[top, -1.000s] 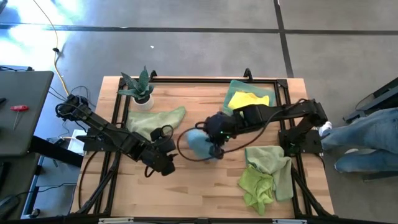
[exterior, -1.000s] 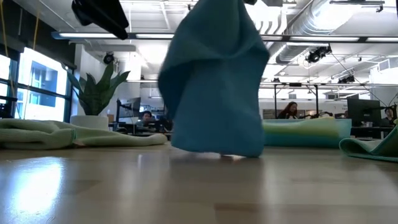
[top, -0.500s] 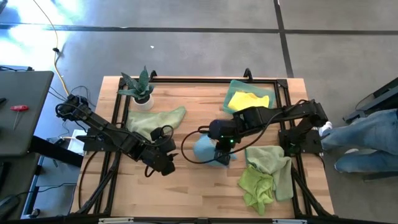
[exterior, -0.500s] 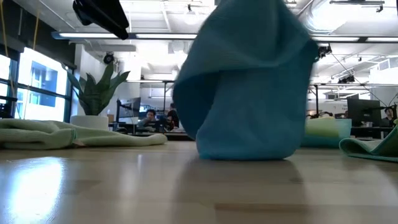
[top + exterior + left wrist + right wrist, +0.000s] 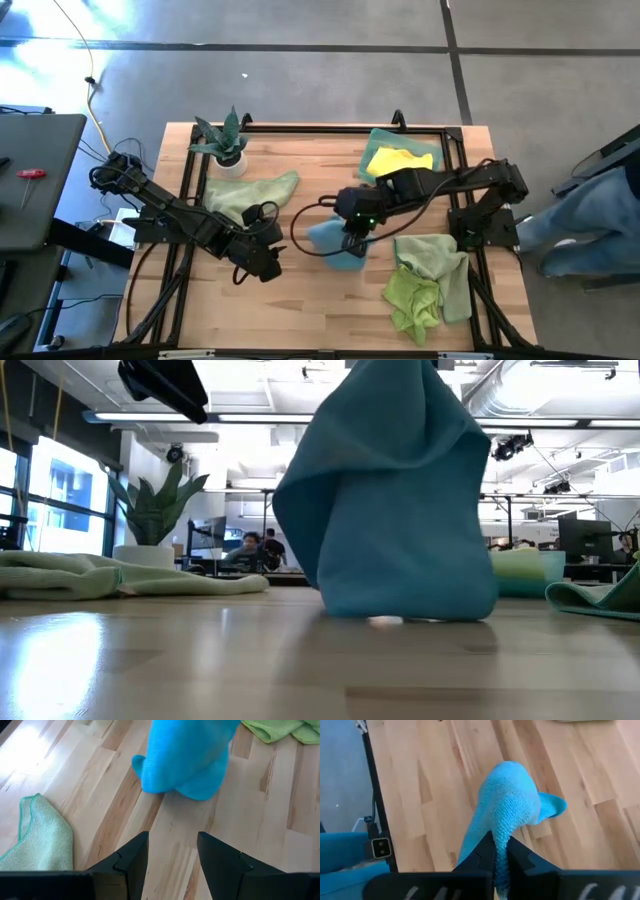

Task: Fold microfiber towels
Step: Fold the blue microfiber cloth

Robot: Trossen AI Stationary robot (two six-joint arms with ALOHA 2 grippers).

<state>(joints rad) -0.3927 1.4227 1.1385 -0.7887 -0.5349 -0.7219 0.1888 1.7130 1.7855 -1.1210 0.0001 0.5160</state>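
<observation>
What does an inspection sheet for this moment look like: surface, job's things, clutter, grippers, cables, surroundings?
Surface: wooden table, dark frame.
Job's things: blue towel hanging, hem touching wood; sage towel left; yellow towel at back; green towels heaped right.
Clutter: potted plant.
Grippers: right gripper pinching blue towel; left gripper open, empty, facing it.
Cables: yellow cable on floor.
Surroundings: person's legs beside table.

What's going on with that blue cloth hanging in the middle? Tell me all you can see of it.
The blue towel is a soft, nubbly microfiber cloth, bright light blue. The right gripper pinches it by a bunched top edge, fingers shut on the fabric. It hangs in a loose, draped cone with folds, and its lower edge touches the wooden table near the middle. Nothing else touches it.
</observation>
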